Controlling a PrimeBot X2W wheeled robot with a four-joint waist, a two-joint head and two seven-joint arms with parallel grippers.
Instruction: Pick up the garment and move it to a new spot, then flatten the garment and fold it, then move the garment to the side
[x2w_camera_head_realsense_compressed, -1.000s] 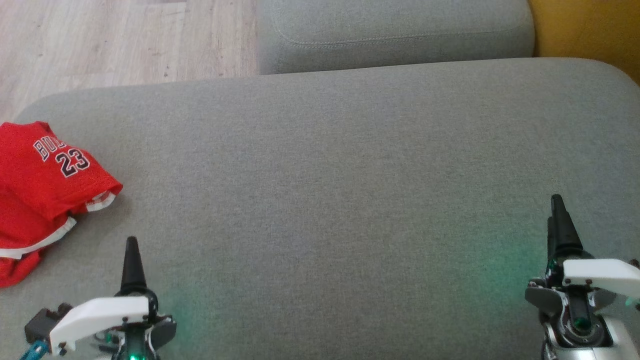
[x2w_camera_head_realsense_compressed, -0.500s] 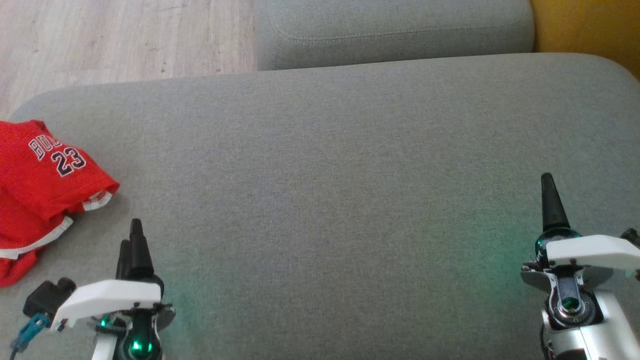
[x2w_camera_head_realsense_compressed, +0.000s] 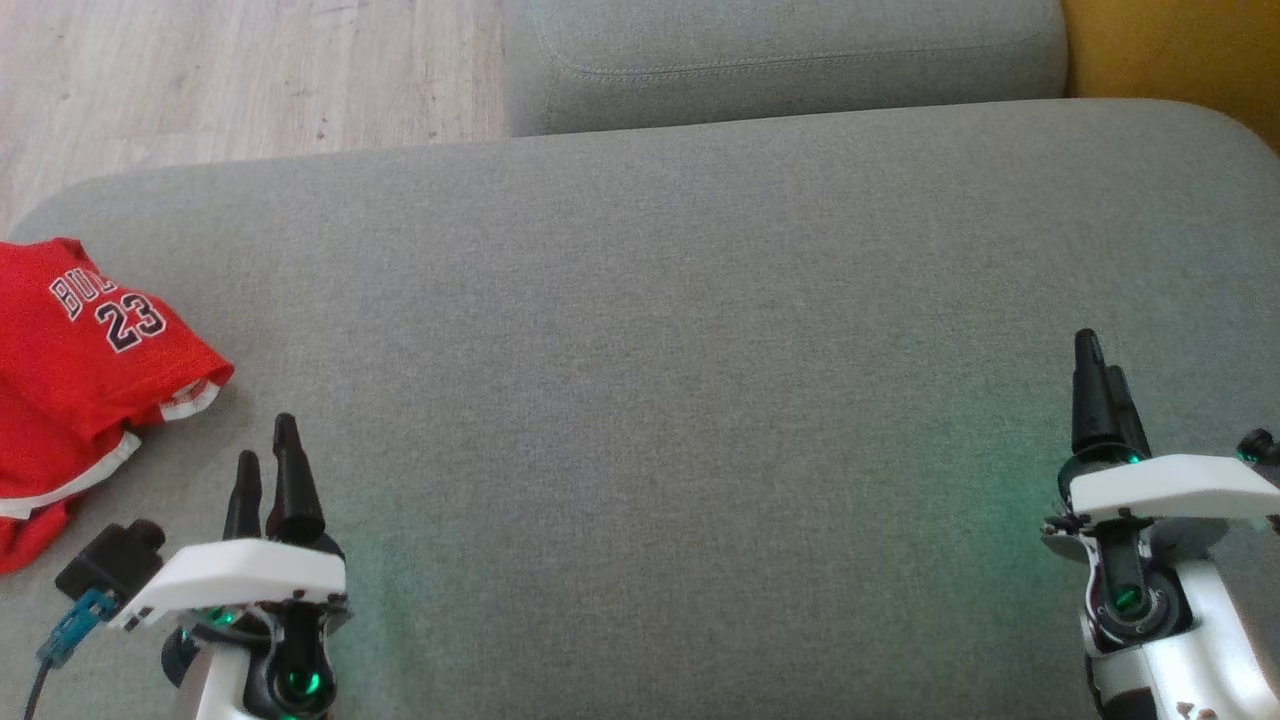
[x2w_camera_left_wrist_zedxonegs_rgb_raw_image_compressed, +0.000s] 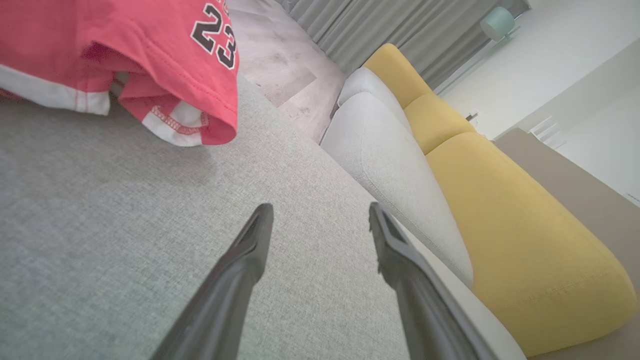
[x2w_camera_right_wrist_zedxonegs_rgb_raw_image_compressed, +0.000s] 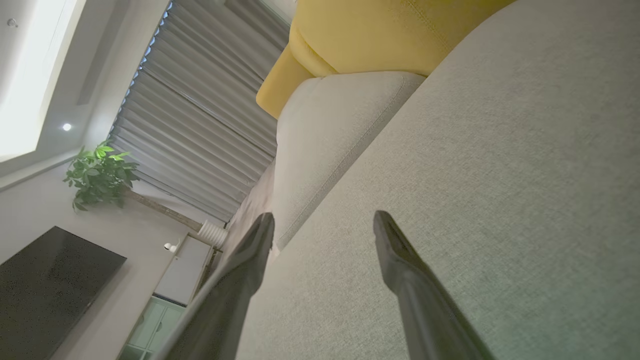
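Observation:
The garment (x2w_camera_head_realsense_compressed: 75, 375) is a red jersey with white trim and the number 23, lying crumpled at the left edge of the grey sofa seat (x2w_camera_head_realsense_compressed: 660, 330). In the left wrist view the garment (x2w_camera_left_wrist_zedxonegs_rgb_raw_image_compressed: 115, 60) lies ahead and to the upper left. My left gripper (x2w_camera_head_realsense_compressed: 265, 450) hovers low over the cushion just right of the garment, open, with nothing between its fingers; in its own view the left gripper (x2w_camera_left_wrist_zedxonegs_rgb_raw_image_compressed: 320, 212) shows a wide gap. Far to the right, my right gripper (x2w_camera_head_realsense_compressed: 1098, 355) is open and holds nothing, and its own view of the right gripper (x2w_camera_right_wrist_zedxonegs_rgb_raw_image_compressed: 324, 220) shows bare cushion.
A second grey cushion (x2w_camera_head_realsense_compressed: 780, 60) lies behind the seat, with a yellow cushion (x2w_camera_head_realsense_compressed: 1170, 50) at the back right. Wooden floor (x2w_camera_head_realsense_compressed: 240, 70) shows beyond the seat's far left edge. Curtains, a plant (x2w_camera_right_wrist_zedxonegs_rgb_raw_image_compressed: 100, 175) and a dark screen (x2w_camera_right_wrist_zedxonegs_rgb_raw_image_compressed: 45, 290) stand in the room.
Both grippers have moved forward over the cushion. The left one has turned so both fingers show. The head camera has shifted slightly; the garment lies unmoved.

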